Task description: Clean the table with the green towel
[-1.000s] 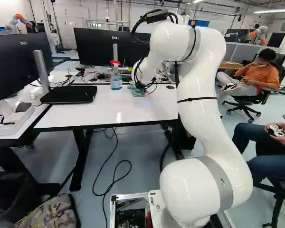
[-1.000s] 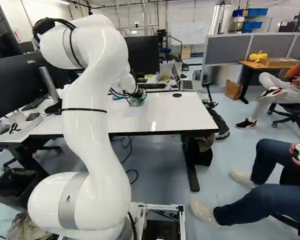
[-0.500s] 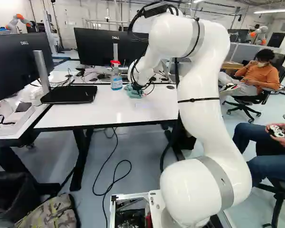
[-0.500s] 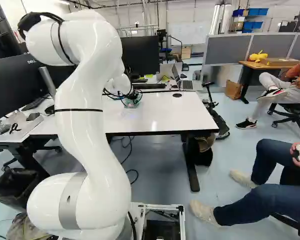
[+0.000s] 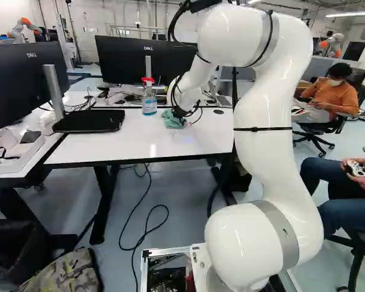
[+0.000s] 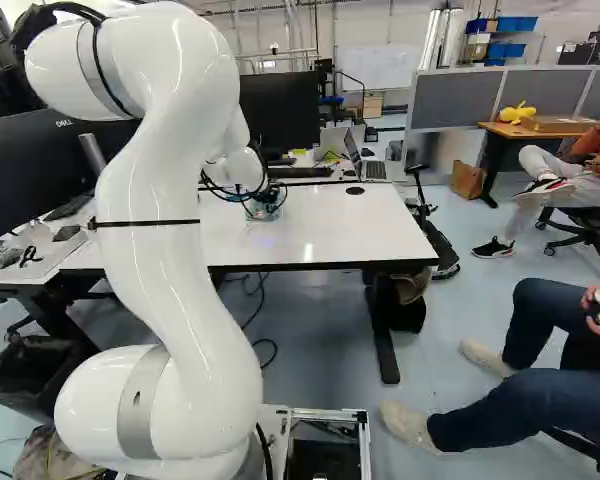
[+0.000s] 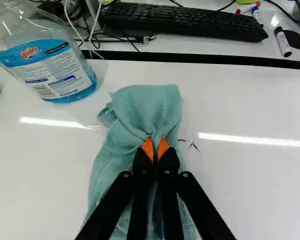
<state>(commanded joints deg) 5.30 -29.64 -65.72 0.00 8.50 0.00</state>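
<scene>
Bottle (image 7: 52, 75) left of towel (image 7: 147, 107) on table (image 5: 134, 145); keyboard (image 7: 185, 21) behind both

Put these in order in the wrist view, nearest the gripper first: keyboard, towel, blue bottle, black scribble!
1. Towel, pinched in the gripper.
2. Scribble, close beside the towel.
3. Bottle, on the towel's other side.
4. Keyboard, farthest ahead.

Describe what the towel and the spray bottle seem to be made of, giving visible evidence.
Towel: matt, textured cloth, perhaps cotton; it bunches in soft folds.
Spray bottle: glossy, clear plastic, most likely; blue liquid shows through its shiny wall.
</scene>
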